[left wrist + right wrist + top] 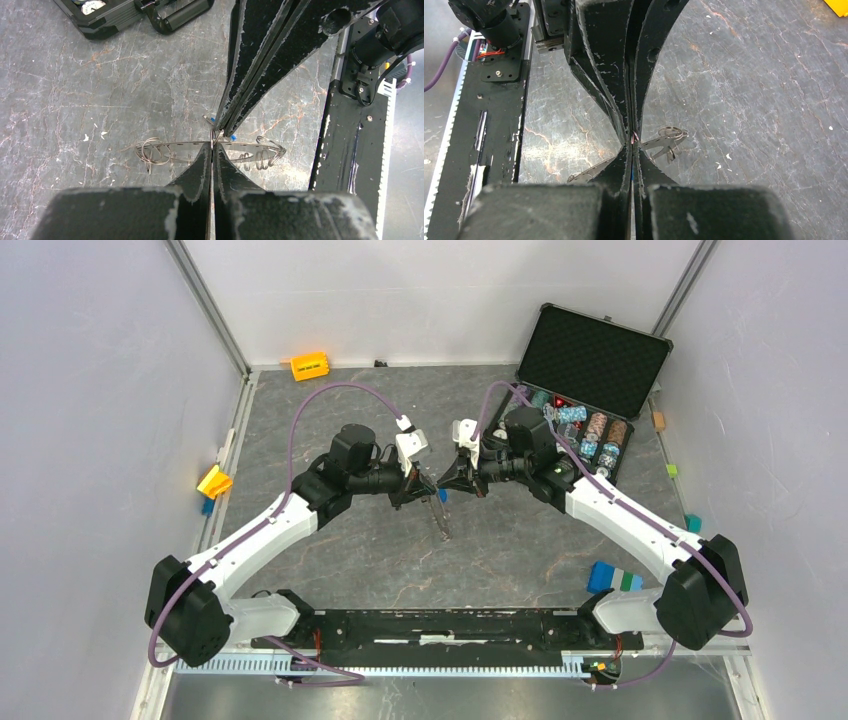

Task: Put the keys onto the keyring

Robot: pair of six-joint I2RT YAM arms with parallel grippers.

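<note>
Nearest the lens, the black base rail is seen bolted across the near edge, and from it both arms are reached inward to one meeting point over the middle of the grey table. On the left, the left gripper is clenched tight, with no gap shown between its fingers, and the keyring is pinched by its thin band right at the tips. The hoop appears to be held clear of the surface, edge-on and roughly level, so that its band is offered to the other arm; small wire loops are bunched at either end. Just right of that pinch, the right gripper is likewise squeezed closed, brought tip to tip against the left one. A sliver of blue is glimpsed at its tips, judged to be a blue-headed key gripped for threading; its blade is hidden. Far right, the open case of chips is seen well apart.
</note>
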